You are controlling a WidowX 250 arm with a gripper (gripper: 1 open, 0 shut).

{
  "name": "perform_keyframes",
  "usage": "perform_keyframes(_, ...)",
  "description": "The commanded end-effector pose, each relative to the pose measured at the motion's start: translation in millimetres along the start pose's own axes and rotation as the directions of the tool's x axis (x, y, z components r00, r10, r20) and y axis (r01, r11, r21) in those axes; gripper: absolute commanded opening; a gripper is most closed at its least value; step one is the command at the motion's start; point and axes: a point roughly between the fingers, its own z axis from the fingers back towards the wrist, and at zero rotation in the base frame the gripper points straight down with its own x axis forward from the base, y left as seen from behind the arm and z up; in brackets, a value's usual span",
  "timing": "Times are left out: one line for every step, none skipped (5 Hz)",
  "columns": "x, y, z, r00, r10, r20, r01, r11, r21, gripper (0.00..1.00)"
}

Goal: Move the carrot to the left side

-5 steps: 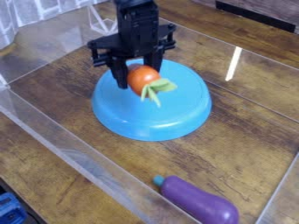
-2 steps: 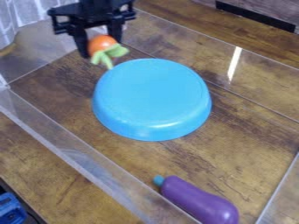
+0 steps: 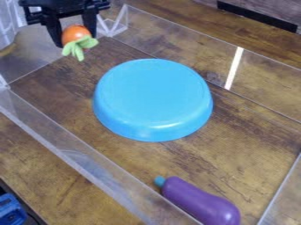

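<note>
The carrot (image 3: 77, 38), small, orange and glossy with a light green leafy top hanging down, is held in the air at the upper left of the view. My black gripper (image 3: 73, 33) is shut on the carrot from above, its fingers on either side of the orange body. The carrot hangs clear of the blue plate (image 3: 153, 98), up and to the plate's left, above the wooden surface near the left wall of the clear enclosure.
A purple toy eggplant (image 3: 202, 202) with a teal stem lies at the front right. Clear plastic walls (image 3: 70, 163) bound the wooden table on the front and left. The blue plate takes up the middle.
The gripper has carried the carrot off the blue plate, up and to the left, further toward the left wall with each frame. Plate and eggplant have not moved.
</note>
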Motion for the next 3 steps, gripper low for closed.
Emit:
perform_keyframes(-20.6,-6.1,20.2,0.997,0.003,-0.079,0.0,0.999,0.032,0.0)
perform_keyframes(-26.4,-0.4,4.7,0.994,-0.051,-0.092,0.054,0.998,0.031,0.0)
perform_keyframes(-30.3,6.2,-13.2,0.99,-0.102,-0.099,0.105,0.994,0.031,0.0)
